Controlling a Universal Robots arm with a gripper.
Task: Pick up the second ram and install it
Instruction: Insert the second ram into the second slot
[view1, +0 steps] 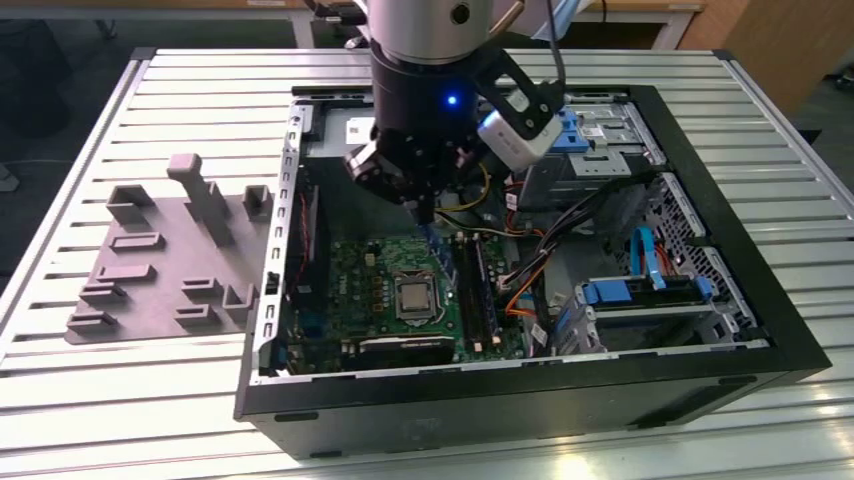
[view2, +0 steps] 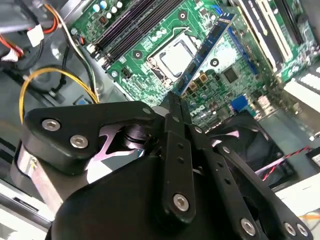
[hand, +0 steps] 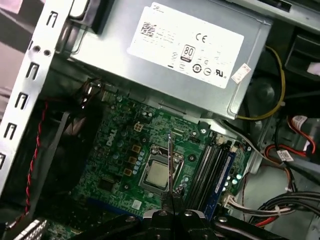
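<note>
You had the pincer (view2: 175, 100) clamped on the second ram (view2: 207, 47), its fingers drawn together on one end of the strip. In the second wrist view the strip ran away from the fingertips with its blue edge showing. It passed over the motherboard (view2: 150, 30) and beside the processor socket (view2: 175, 57), and its gripped end was hidden between the fingers.

In the first wrist view you saw the strip edge-on, as a thin line over the socket, so its chips and label could not be made out. In the exterior view the arm's body covered most of the pincer. A short blue sliver of the strip hung below it, inside the open computer case (view1: 747, 335) on the worktop (view1: 134, 400). You could not tell whether the strip's far end touched the board.

Another blue strip (hand: 226, 170) sat among the long black slots (hand: 209, 165), apart from the held one. The grey power-supply box (hand: 165, 65) was cut off at the picture's edge.
</note>
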